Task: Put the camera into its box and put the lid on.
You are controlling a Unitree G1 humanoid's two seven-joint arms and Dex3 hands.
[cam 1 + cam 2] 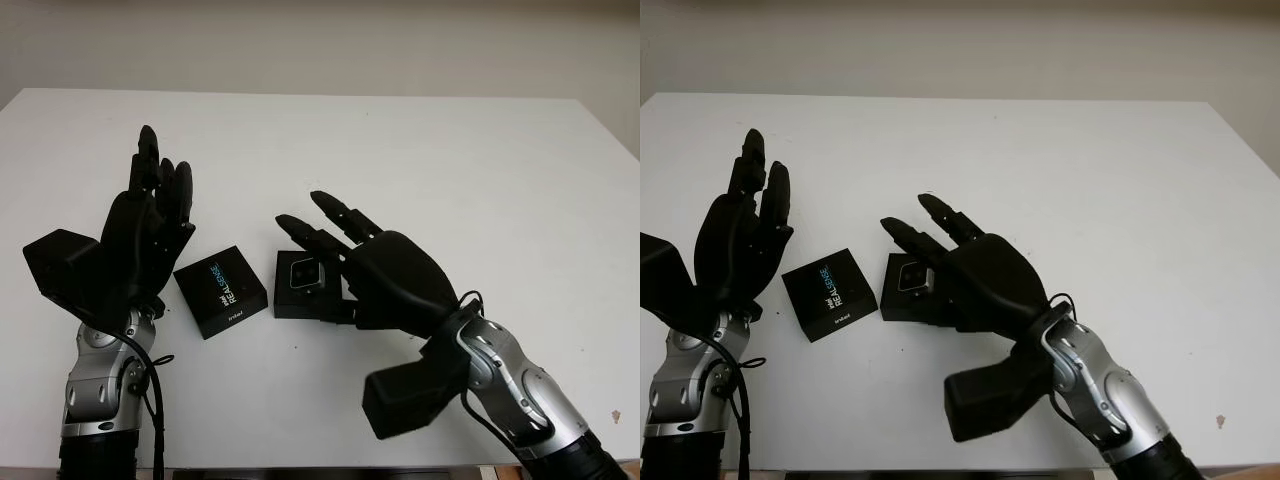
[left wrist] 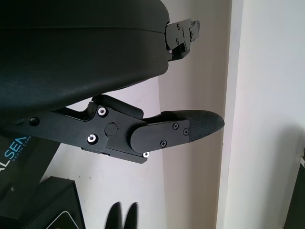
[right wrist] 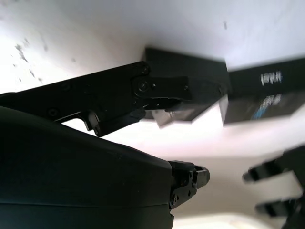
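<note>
Camera, small and grey [image 1: 303,272], already sits inside the open black cardboard box [image 1: 292,300] on the white worktop [image 1: 450,170]. Its black printed lid [image 1: 220,290] lies just beside the box, still to go on. Right hand [image 1: 345,240] hovers over the box, left hand [image 1: 155,215] beside the lid; both open, holding nothing.

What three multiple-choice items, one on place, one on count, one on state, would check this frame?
1. Where is the lid relative to the box?
A. on top of it
B. beside it, on the left hand's side
C. at the table's far edge

2. How many black box parts lie on the white table?
A. two
B. four
C. one

3. What is the state of the box?
A. closed
B. uncovered, with the camera inside
C. tipped on its side

Key: B, the lid lies flat between the box and the open left hand; A, lid and box; B, the camera shows in the box, next to the open right hand.
</note>
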